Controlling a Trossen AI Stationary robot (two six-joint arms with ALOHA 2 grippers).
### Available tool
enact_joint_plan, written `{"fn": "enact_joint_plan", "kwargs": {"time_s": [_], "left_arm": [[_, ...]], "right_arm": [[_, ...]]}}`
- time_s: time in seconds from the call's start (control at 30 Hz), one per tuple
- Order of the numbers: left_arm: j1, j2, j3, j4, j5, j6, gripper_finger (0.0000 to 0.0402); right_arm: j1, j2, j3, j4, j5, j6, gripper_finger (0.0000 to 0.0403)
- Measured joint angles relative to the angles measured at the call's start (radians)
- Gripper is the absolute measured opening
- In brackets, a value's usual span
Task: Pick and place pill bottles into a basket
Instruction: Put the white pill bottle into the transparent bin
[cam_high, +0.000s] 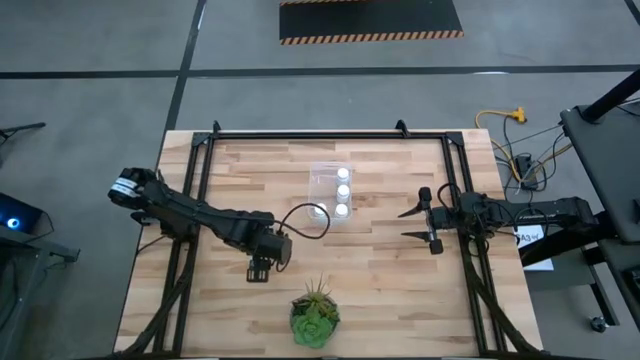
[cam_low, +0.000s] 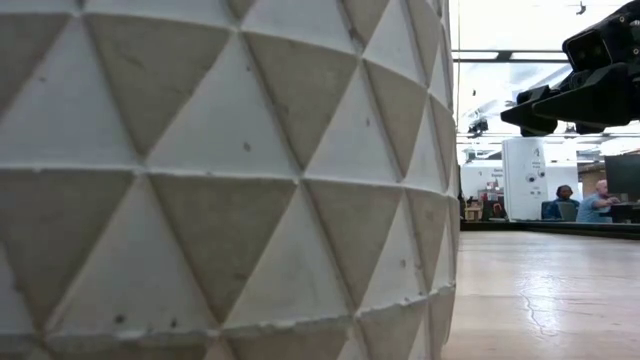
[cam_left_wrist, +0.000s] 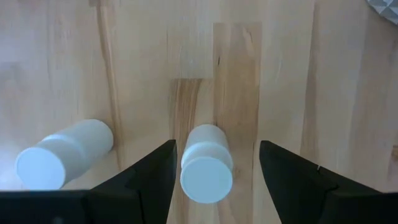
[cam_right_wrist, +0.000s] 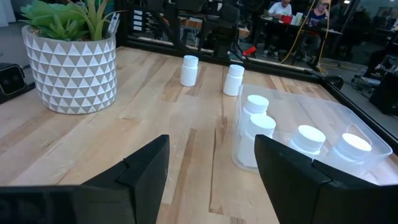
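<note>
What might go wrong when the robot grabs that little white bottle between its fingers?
The left gripper is open around one pill bottle, which sits nearer one finger; closing unevenly might tip it over. A second bottle stands close beside, so a finger might bump it and send it rolling.

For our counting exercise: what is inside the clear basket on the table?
Four pill bottles stand inside the basket, white caps up. The basket's floor beneath them is covered by the bottles themselves.
</note>
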Motion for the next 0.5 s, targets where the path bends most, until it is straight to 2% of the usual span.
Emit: {"fn": "enact_joint_plan", "kwargs": {"time_s": [0.5], "left_arm": [[-0.012,-0.038,-0.091,0.068,-0.025,-0.021,0.0211]], "right_arm": [[0.0,0.0,0.0,0.0,0.0,0.0,0.0226]]}}
